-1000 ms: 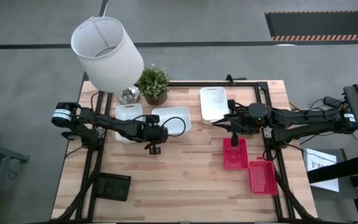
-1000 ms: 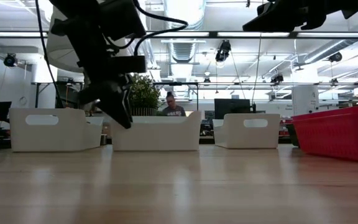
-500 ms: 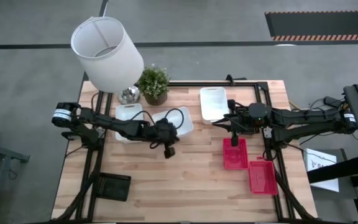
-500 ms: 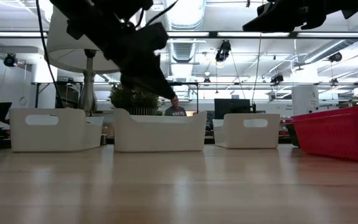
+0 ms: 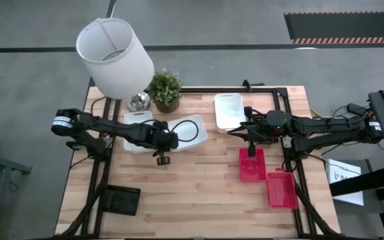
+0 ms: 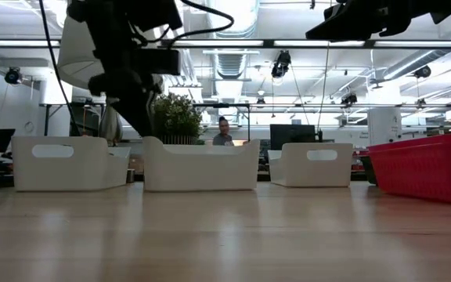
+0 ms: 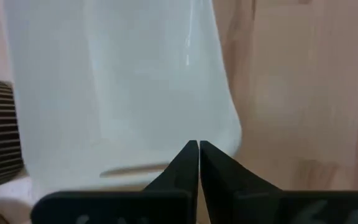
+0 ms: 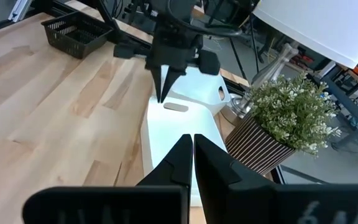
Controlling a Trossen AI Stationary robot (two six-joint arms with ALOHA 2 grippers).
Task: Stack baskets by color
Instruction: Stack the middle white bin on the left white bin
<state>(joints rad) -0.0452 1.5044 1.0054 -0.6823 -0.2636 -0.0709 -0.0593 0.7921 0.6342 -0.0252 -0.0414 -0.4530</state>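
Three white baskets across the counter's far half, two red ones on the right, one black near the left front corner.

Left claw [image 5: 161, 159], fingers shut on nothing, hangs at the near edge of the middle white basket [image 5: 191, 129], whose long axis runs skewed (the left white basket [image 5: 137, 121] touches it). Far white basket [image 5: 229, 110] and both red baskets [image 5: 252, 165] lie lengthwise front to back. Right claw [image 5: 250, 150], closed and empty, hovers at the near edge of the right white basket. Only the high and right wrist views show the black basket [image 5: 123, 199]; low view alone shows handle slots.
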